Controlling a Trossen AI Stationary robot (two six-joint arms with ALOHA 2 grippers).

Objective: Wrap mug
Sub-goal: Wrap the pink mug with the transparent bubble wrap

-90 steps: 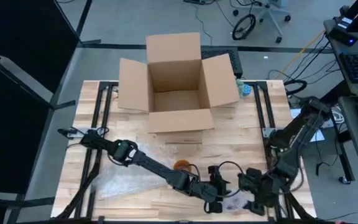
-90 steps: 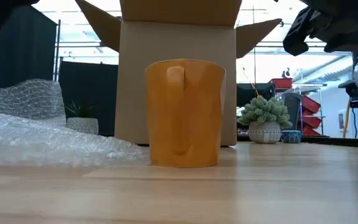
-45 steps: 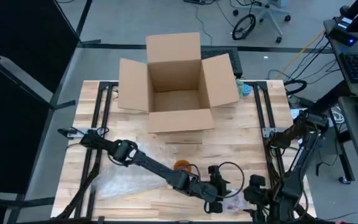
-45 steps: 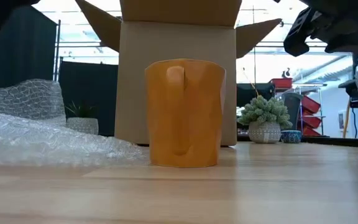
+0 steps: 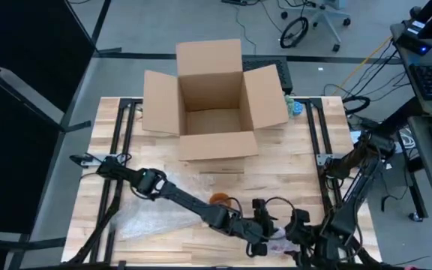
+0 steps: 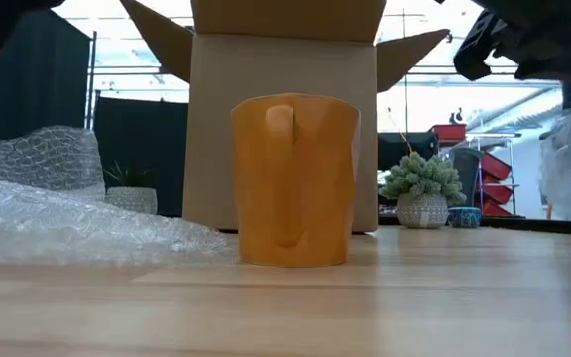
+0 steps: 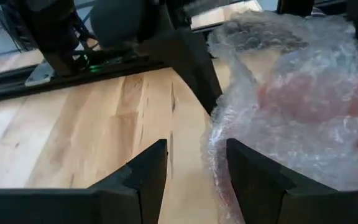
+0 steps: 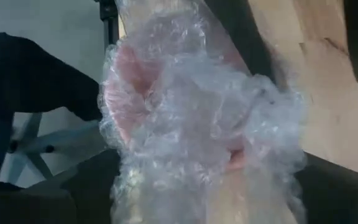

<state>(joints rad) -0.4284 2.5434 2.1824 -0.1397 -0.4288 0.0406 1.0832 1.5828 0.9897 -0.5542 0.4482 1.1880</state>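
Near the surface's (image 5: 163,169) 6 o'clock edge in the high view, a bunched wad of bubble wrap (image 5: 282,244) lies between the two claws. The left claw (image 7: 191,168) is seen released, its fingers spread on either side of the wad's edge with nothing clamped. The right claw (image 5: 300,238) sits just at 3 o'clock of the wad; it is open, as the wrap fills the middle of its own view and the fingers show spread wide on both sides. The orange mug (image 6: 293,180) stands upright and bare on the wood, at about 10 o'clock from the wad and near it, with a cardboard box (image 5: 212,101) open at 12 o'clock. A larger sheet of bubble wrap (image 5: 152,217) lies flat toward 8 o'clock, beside the mug.

The step in hand is judged to be wrapping the film around the pink mug already inside the wad. A firm pinch on one free edge is advised for the left claw before any pull, so that the film is spread rather than crumpled tighter. The wrap should be kept low and drawn slowly, as the light mug could be tipped by a snag.
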